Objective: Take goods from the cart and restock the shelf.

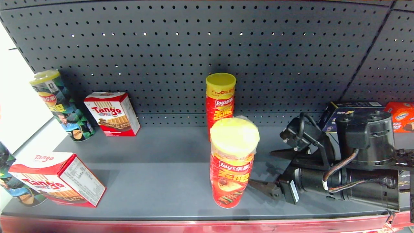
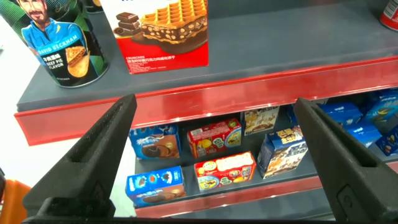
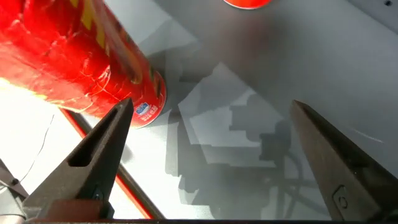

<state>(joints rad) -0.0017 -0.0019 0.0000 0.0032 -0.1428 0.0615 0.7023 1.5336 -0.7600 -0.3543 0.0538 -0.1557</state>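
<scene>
1. On the shelf (image 1: 155, 181), a red chips can (image 1: 233, 161) stands upright near the front edge, apparently placed.
2. The right hand (image 3: 211, 109), just beside it, is spread and empty.
3. The left hand (image 2: 214, 102) is also spread, holding nothing; bare shelf space suggests more restocking is left.

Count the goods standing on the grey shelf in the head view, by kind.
Red cylindrical chip cans with yellow lids: 2
Dark green cylindrical chip cans: 2, one cut off at the picture's edge
Red-and-white cardboard wafer boxes: 2
Dark blue box: 1
Orange box: 1
Total: 8
</scene>
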